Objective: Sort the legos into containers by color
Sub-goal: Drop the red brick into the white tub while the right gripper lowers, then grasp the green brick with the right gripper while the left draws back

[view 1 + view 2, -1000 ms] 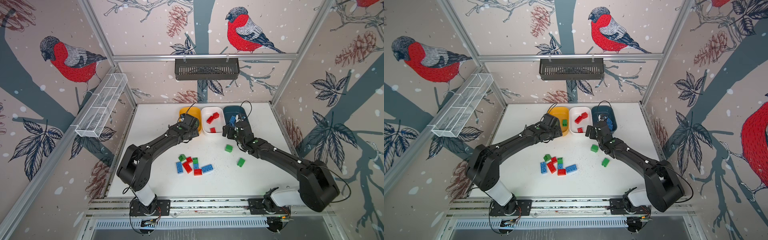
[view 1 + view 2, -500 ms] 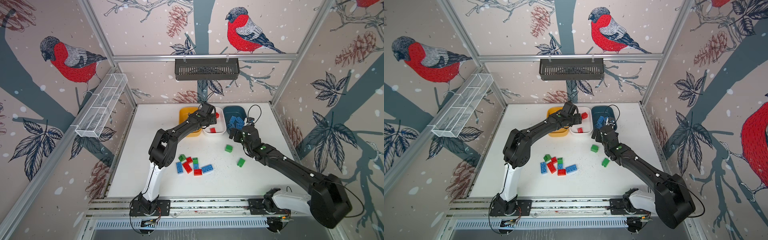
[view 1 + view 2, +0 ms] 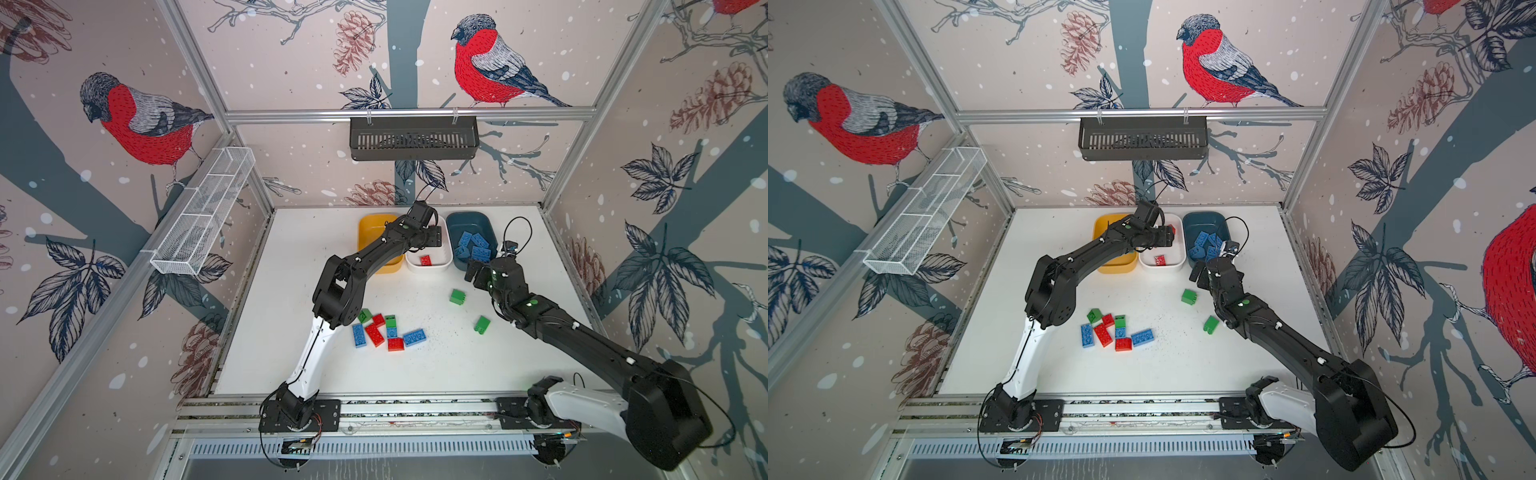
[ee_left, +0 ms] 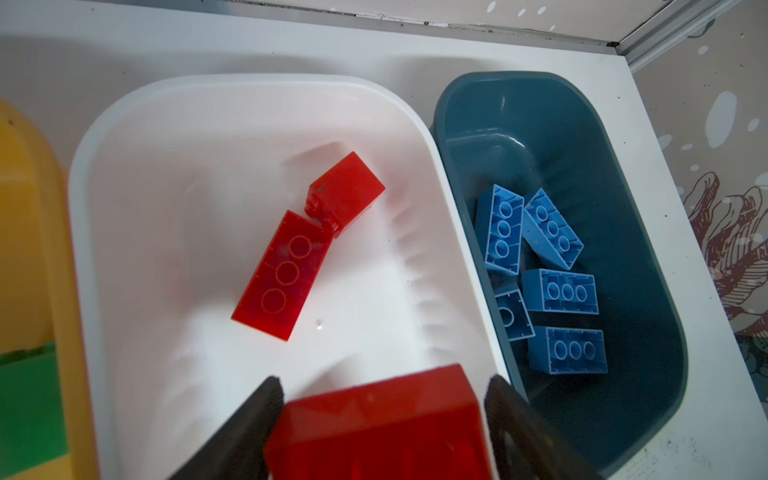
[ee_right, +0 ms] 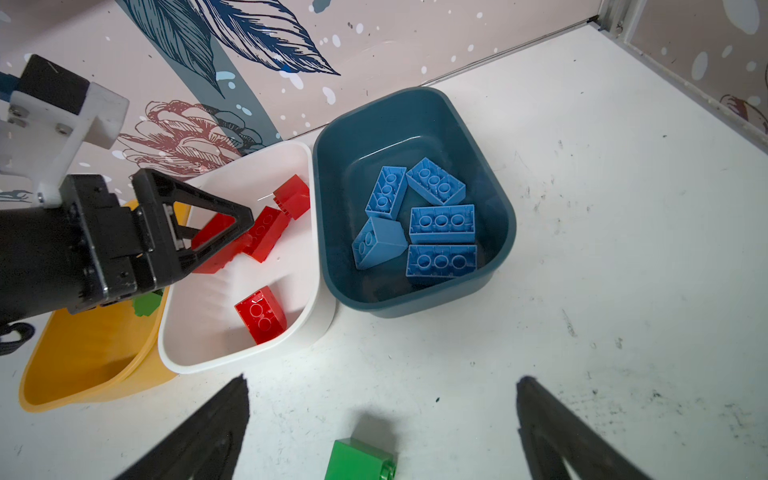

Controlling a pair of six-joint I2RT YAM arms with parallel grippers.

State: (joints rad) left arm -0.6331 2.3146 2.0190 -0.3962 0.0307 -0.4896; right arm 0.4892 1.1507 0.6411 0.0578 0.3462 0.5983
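Note:
My left gripper (image 4: 383,380) hangs open over the white tub (image 4: 83,208), its jaws standing slightly wider than a blurred red lego (image 4: 374,424) loose between them. Two red legos (image 4: 282,274) lie on that tub's floor, a third (image 5: 261,314) at its near end. Several blue legos (image 4: 559,291) fill the teal tub (image 4: 623,166). The yellow tub (image 3: 370,226) holds a green lego (image 4: 29,395). My right gripper (image 5: 383,379) is wide open and empty, well above the table in front of the teal tub, a green lego (image 5: 359,459) below it.
A mixed pile of red, blue and green legos (image 3: 386,332) lies near the left arm's elbow. Another green lego (image 3: 482,324) sits beside the right forearm. A black basket (image 3: 413,139) and a wire rack (image 3: 203,216) hang on the walls.
My left gripper swung from the yellow tub to above the white tub and its jaws widened round the red lego. My right gripper moved to the right along the front of the teal tub.

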